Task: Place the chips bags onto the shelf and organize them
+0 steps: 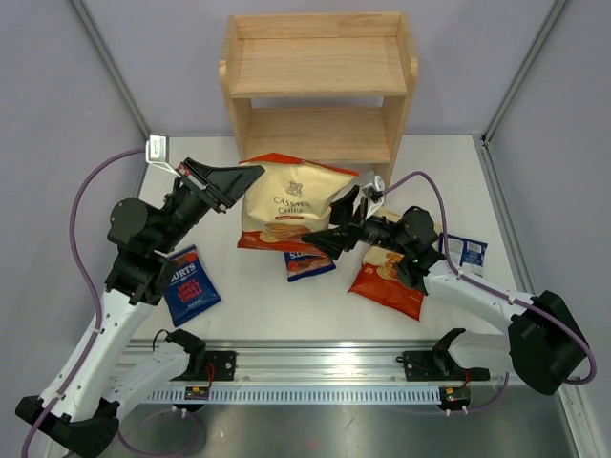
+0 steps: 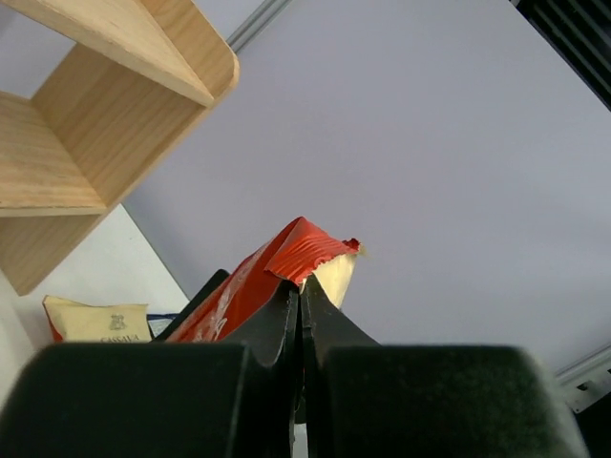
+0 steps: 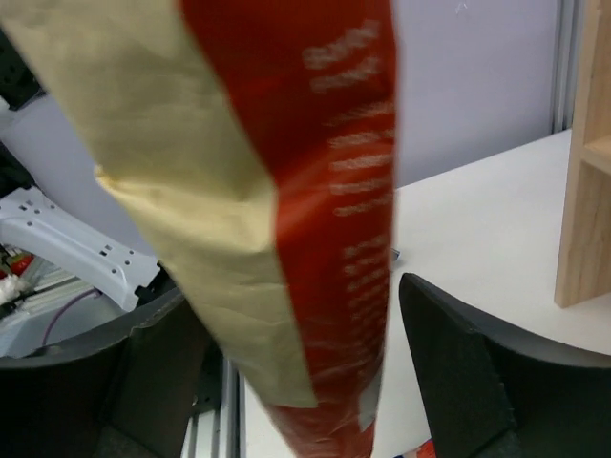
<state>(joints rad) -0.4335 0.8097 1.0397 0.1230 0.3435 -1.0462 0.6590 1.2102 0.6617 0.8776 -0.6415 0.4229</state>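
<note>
Grip looks thin: your left pincer (image 2: 301,286) is clamped on just one corner of the big chips bag (image 1: 291,205), raised over the middle of the table (image 1: 239,310) before the shelf (image 1: 320,76), while your right pincer (image 1: 334,221) stands wide astride its other edge. That corner could slip out and drop the bag; whether the right fingers (image 3: 458,372) touch it you can't tell.

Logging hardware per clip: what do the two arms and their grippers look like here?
The left arm and right arm have white links and black joints. The left gripper and right gripper are matte black with tapering fingers. A purple cable loops along each.
</note>
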